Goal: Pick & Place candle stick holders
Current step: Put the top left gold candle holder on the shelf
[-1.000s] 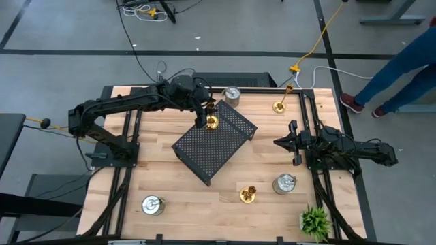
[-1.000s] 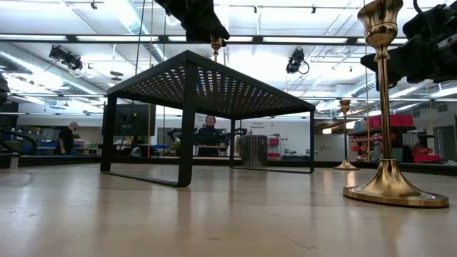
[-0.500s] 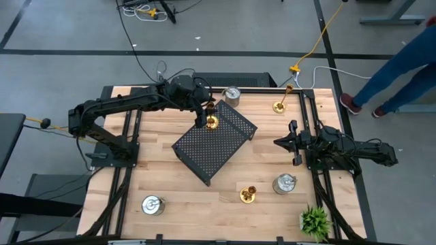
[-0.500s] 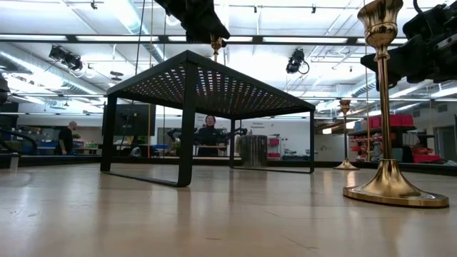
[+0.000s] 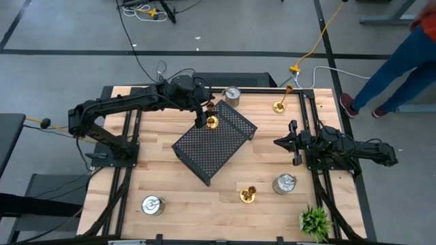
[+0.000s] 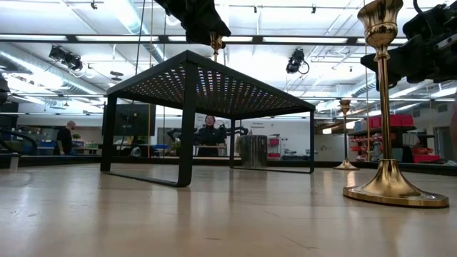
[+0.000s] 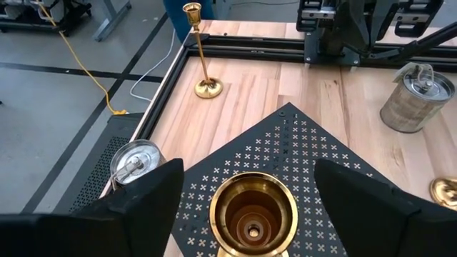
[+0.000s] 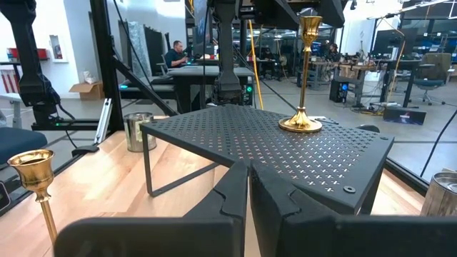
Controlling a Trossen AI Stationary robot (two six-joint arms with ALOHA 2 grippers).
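Above the far corner of the black perforated tray [image 5: 214, 143], the left gripper [image 5: 205, 117] hangs with its fingers [image 7: 360, 207] spread wide on either side of a gold candle stick holder [image 7: 253, 214]. In the left wrist view there is a clear gap between each finger and the holder's cup, so nothing is gripped. This holder stands upright on top of the tray, which sits upturned like a small table near the middle of the worktop [image 5: 177, 187].

The right gripper [image 5: 293, 144] waits over the right side of the worktop, its fingers [image 8: 275, 203] pressed together and empty, pointing toward the tray.

A second gold candle stick holder [image 5: 279, 105] stands upright near the far right corner of the worktop, and a third one [image 5: 248, 194] stands on the near side, between the tray and the front edge. One silver can [image 5: 231, 94] sits by the far edge just beyond the tray, another silver can [image 5: 284, 183] stands just beside the third gold holder on the near right, and a last silver can [image 5: 152, 205] is at the near left, well apart from the rest. A small green plant [image 5: 315, 221] stands in the near right corner.

On the floor beyond the worktop's right end, a person's legs [image 5: 398, 64] in blue trousers show, and a yellow cable [image 5: 317, 37] runs across the floor toward the worktop.
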